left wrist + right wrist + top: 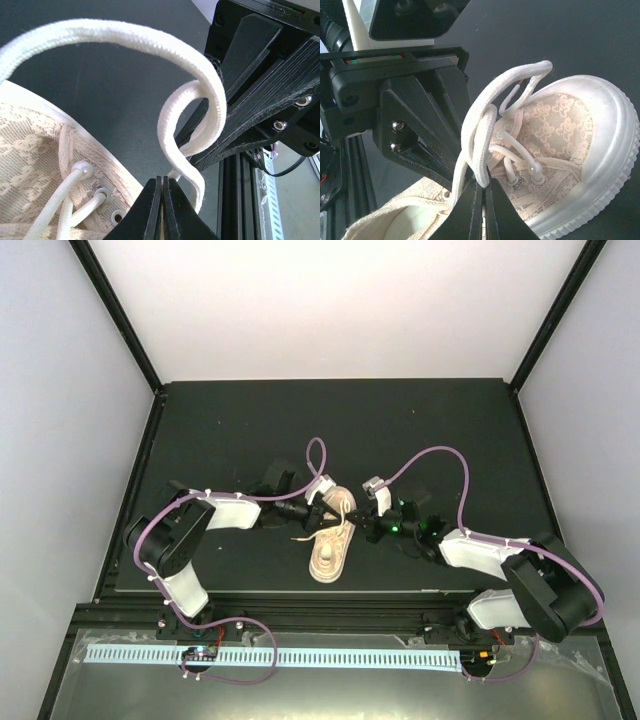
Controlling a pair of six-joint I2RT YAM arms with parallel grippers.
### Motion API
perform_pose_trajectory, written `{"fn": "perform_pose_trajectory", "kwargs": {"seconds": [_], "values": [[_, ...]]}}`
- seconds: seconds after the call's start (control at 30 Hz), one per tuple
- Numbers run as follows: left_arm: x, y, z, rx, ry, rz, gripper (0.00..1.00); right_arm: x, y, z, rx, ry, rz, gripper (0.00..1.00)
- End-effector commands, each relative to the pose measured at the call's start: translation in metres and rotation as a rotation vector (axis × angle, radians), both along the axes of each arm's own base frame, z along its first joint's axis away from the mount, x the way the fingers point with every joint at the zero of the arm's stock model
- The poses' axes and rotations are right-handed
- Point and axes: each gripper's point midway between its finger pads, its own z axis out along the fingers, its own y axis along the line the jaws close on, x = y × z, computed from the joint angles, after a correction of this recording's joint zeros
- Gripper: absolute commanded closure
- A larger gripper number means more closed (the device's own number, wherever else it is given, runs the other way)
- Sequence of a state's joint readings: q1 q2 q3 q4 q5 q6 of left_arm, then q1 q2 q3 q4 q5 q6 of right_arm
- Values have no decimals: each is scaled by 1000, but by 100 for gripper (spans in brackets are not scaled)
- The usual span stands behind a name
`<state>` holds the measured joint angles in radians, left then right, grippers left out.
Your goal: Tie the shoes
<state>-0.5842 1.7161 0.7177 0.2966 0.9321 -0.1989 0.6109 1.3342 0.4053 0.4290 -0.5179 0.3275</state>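
over the beige sneaker, one lace loop is clamped by the left fingers, a second loop by the right fingers; both are best drawn evenly toward 9 and 3 o'clock.

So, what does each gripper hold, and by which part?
Left gripper: shut on a sneaker lace loop, at its lower bend. Right gripper: shut on a second loop, near its bottom end.

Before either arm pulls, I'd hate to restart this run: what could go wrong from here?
1. The left gripper and right gripper pinch the round white lace only at their tips, so a pull may slip it free.
2. The two grippers sit very close together; they might collide.
3. Nothing holds the small beige sneaker down, so pulling could drag or tip it.
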Motion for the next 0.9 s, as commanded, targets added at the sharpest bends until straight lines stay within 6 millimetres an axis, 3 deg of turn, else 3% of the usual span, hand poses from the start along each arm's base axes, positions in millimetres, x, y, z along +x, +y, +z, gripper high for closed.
{"fn": "perform_pose_trajectory", "kwargs": {"seconds": [0.0,0.07,0.2,0.3,0.63,0.87], "values": [[6,-5,14,-23,-61,1,98,6,0,12,29,-48,-18,98],[6,-5,17,-35,-67,1,99,6,0,12,29,-47,-18,98],[3,-7,21,-52,-57,-23,83,6,0,12,29,-48,-19,98],[0,-6,21,-54,-58,-34,77,6,0,12,29,-48,-19,98],[-3,-4,14,-29,-52,-43,76,7,0,12,29,-48,-21,98],[-5,-2,11,-12,-56,-48,65,7,1,11,29,-45,-21,98]]}}
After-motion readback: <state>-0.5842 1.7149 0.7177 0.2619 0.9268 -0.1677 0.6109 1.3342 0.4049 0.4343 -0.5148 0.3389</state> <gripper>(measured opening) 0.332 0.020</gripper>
